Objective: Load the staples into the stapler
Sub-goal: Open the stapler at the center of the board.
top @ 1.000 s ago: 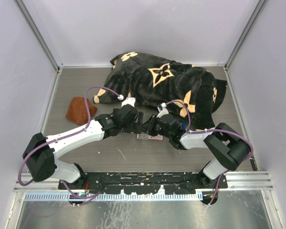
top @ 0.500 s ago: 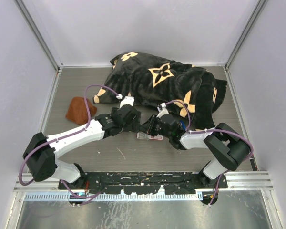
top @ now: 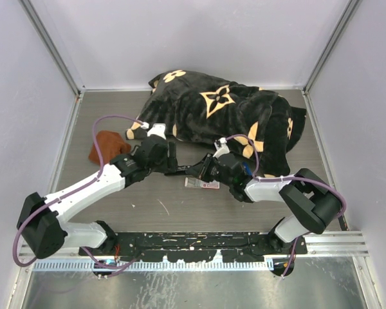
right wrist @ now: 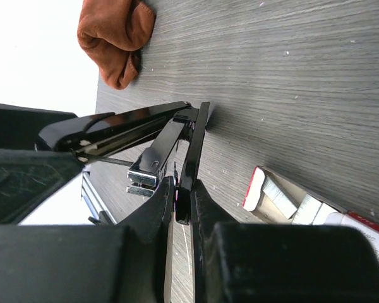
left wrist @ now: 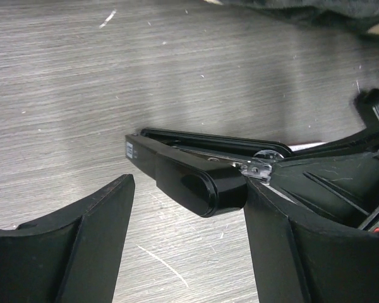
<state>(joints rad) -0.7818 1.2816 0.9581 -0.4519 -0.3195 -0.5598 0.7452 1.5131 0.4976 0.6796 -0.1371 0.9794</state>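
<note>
Currently the right gripper (right wrist: 184, 197) is pinching the thin edge of the stapler (right wrist: 156, 156) base, jaws pressed together on it, presumably to keep the body anchored while the other arm works on it. The left gripper (left wrist: 188, 184) is standing spread around the stapler's glossy black top arm: the right finger (left wrist: 290, 246) is sitting against the arm, the left finger (left wrist: 82, 246) is hanging clear of it, so nothing is being gripped on that side yet. The stapler is being held hinged open above the table, with the top arm, chromed magazine rail and flat base fanning apart, which should expose the channel for loading. The staples (right wrist: 284, 197) are resting on the table (left wrist: 82, 76) just beside the right gripper in their open white cardboard box with the red-pink label, grey strips showing, untouched. The table is showing a grey wood-grain finish; a crumpled brown cloth (right wrist: 114, 38) and a plush black blanket (top: 231, 109) are lying farther back.
</note>
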